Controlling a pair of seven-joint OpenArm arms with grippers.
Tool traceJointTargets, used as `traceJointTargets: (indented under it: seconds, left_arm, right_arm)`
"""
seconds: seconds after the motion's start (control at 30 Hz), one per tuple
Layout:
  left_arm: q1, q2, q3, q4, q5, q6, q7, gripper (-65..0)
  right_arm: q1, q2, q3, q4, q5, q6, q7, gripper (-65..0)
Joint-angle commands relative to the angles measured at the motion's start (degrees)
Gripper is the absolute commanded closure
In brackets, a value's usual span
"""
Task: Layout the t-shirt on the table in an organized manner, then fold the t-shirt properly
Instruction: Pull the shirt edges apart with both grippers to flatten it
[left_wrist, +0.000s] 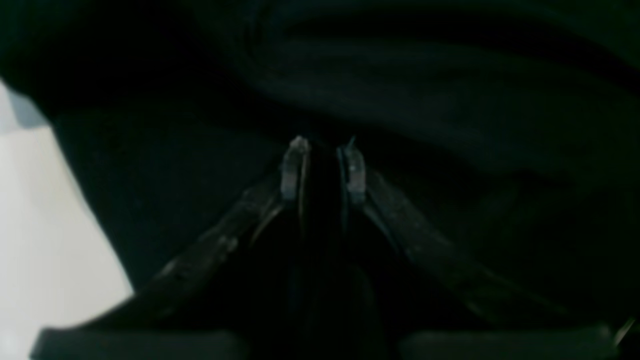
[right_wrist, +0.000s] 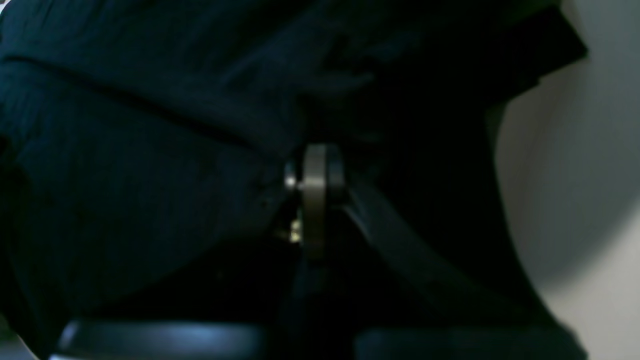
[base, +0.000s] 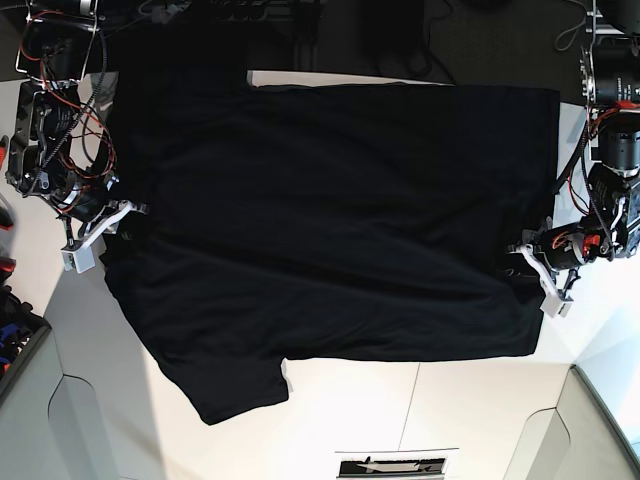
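Note:
The black t-shirt (base: 330, 220) lies spread wide over the white table (base: 350, 400), one sleeve pointing toward the lower left. My right gripper (base: 118, 215) sits at the shirt's left edge. In the right wrist view its fingers (right_wrist: 315, 200) are pressed together, and creases of the t-shirt (right_wrist: 125, 150) run into the tips of the right gripper (right_wrist: 315, 155). My left gripper (base: 525, 255) is at the shirt's right edge. In the left wrist view the left gripper (left_wrist: 325, 150) shows a narrow gap between its fingers, low over the t-shirt (left_wrist: 450, 100). I cannot see cloth held in that gap.
The arm bases with red cables stand at both sides (base: 60, 130) (base: 610, 190). A thin seam (base: 412, 400) crosses the bare table in front of the shirt, near a printed label (base: 390, 465). White table shows beside the cloth (left_wrist: 40, 225) (right_wrist: 575, 200).

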Motion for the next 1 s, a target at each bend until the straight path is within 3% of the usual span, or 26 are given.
traceJointTargets:
  seconds: [0.0,0.43,0.7,0.8,0.9,0.97]
  left_arm:
    - [-0.26,-0.24,-0.04,0.42,2.91,1.29,0.50,-13.6]
    - [-2.73,9.25,-0.04,0.37,14.95,7.52,-4.24,-13.6]
    - [-5.92,12.22,-0.02,0.37,16.57,7.65,-4.26,-13.6]
    - [-8.04,11.30,-0.02,0.63,13.79,6.67,-2.10,-13.6]
    - [-9.16,8.94,-0.04,3.98,3.34,-0.48,2.67,-13.6]
    - [-8.48,6.75,-0.04,8.31,-3.39,-1.70,6.64,-13.6]
  right_arm:
    - [1.05,0.81,0.11,0.11,-1.14,0.00,0.39,0.0]
    - [1.42,4.63,0.68,-2.47,-2.78,-0.31,4.26,0.0]
    - [2.36,6.08,4.48,-2.49,-4.24,-0.66,4.57,0.0]
    - [4.02,6.05,4.48,-2.47,-2.75,-0.63,2.75,0.0]
    - [5.22,6.60,4.52,-2.12,1.81,-0.15,0.98,0.0]
    - [5.31,6.82,4.52,-1.09,3.52,0.46,0.44,0.0]
